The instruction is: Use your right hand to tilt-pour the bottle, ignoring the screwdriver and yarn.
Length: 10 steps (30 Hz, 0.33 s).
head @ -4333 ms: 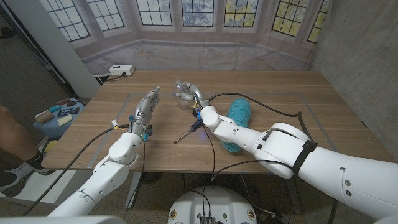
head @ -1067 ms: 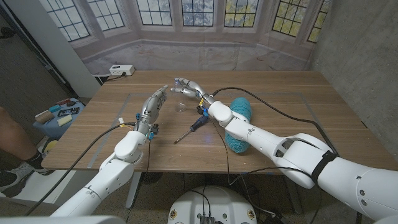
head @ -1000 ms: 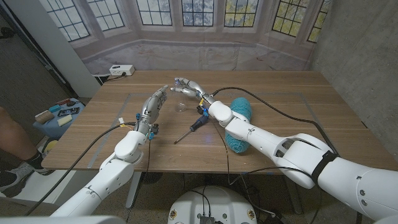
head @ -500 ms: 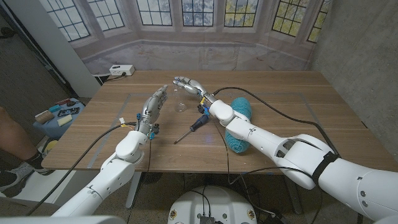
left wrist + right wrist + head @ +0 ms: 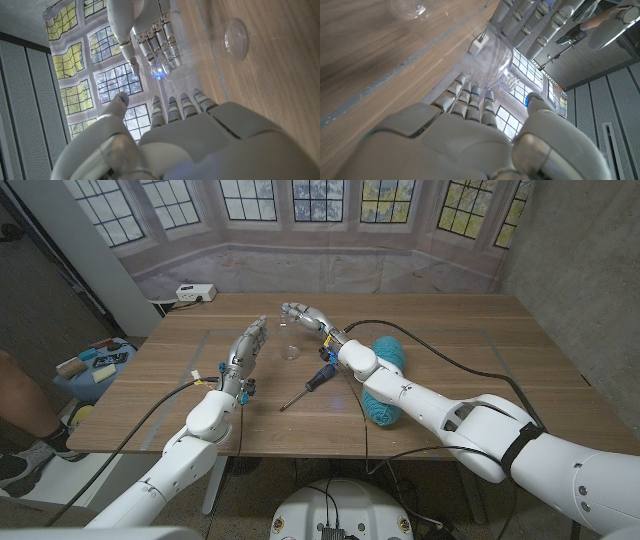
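My right hand (image 5: 305, 317) is raised over the far middle of the table and open beside a clear plastic bottle (image 5: 495, 60). The bottle (image 5: 159, 72) stands upright and is hard to make out against the windows. Just near of the hand, the bottle's base rests on the table. My left hand (image 5: 243, 352) stands open to the left of the bottle, fingers stretched toward it, touching nothing. A screwdriver (image 5: 310, 387) with a blue-black handle lies nearer me, beside the teal yarn (image 5: 383, 380).
A black cable runs from my right wrist over the yarn. A white power box (image 5: 195, 293) sits at the far left edge of the table (image 5: 480, 370). A person's leg (image 5: 15, 420) and a blue stool with small items (image 5: 95, 370) are off the table's left side.
Since the oldest frame my right hand has risen and opened wider. Over the last second its fingers have shifted slightly to the right. My left hand stays put.
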Motion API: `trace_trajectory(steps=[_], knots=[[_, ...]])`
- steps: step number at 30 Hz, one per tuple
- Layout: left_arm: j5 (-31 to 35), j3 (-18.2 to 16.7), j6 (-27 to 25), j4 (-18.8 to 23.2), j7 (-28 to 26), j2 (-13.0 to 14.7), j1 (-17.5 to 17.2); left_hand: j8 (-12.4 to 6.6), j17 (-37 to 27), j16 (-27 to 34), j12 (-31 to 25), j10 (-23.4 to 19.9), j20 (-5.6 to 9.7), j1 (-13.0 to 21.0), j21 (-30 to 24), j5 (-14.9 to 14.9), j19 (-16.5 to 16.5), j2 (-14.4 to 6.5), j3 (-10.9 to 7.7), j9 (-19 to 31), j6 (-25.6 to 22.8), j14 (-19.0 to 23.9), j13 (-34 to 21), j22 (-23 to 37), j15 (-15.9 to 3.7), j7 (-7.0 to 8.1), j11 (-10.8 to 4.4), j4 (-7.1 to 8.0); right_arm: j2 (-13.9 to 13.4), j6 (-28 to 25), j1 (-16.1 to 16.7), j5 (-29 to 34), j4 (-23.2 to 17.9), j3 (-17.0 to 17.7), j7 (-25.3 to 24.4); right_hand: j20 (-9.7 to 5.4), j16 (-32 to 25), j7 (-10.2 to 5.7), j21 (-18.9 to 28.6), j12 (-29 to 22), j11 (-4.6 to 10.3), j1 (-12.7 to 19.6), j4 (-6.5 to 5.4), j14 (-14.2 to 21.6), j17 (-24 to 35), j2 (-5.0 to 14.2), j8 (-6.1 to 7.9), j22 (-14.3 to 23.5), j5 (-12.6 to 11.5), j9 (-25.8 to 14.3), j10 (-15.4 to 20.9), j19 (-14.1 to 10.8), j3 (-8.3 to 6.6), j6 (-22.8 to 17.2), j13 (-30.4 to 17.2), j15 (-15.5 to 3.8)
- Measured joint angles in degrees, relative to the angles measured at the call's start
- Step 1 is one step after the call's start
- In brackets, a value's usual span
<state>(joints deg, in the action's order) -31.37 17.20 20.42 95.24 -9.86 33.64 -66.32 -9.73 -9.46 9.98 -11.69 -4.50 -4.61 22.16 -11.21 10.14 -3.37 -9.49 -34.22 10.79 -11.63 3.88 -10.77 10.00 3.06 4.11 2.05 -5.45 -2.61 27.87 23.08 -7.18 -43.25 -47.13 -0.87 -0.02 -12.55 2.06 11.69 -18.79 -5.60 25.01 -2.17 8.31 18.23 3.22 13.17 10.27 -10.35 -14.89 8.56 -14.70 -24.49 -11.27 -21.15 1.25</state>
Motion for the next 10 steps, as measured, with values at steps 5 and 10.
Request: trace_trajectory(steps=[5, 10], knots=[[0.0, 0.0, 0.0, -0.1, 0.0, -0.1, 0.2, 0.00, 0.0, 0.0, 0.0, 0.0, 0.00, 0.0, 0.0, 0.0, 0.0, 0.0, 0.00, 0.0, 0.3, 0.0, 0.0, 0.0, 0.00, -0.31, 0.00, 0.00, 0.1, 0.1, -0.2, -0.7, 0.5, 0.3, 0.7, -0.20, -0.5, -0.41, 0.0, 0.0, 0.00, -1.2, -0.64, 0.1, 0.2, 1.24, 0.01, 0.0, 0.0, 0.0, 0.0, 0.2, 0.32, -0.4, 0.0, -0.57], [0.1, 0.0, 0.1, -0.4, 0.1, -0.1, 0.6, -0.10, 0.0, 0.0, 0.0, 0.0, 0.00, 0.0, 0.0, 0.0, 0.0, 0.0, 0.00, 0.0, 0.3, 0.0, 0.0, 0.0, 0.00, -0.76, 0.00, 0.00, 0.0, 0.1, -0.2, -1.1, 0.3, 0.5, 1.1, -0.93, -0.5, -0.82, 0.0, 0.0, 0.31, -2.6, -1.42, -0.2, 0.3, 2.62, 0.01, 0.0, 0.0, 0.3, 0.3, 0.3, 0.62, -0.8, 0.0, -0.84]])
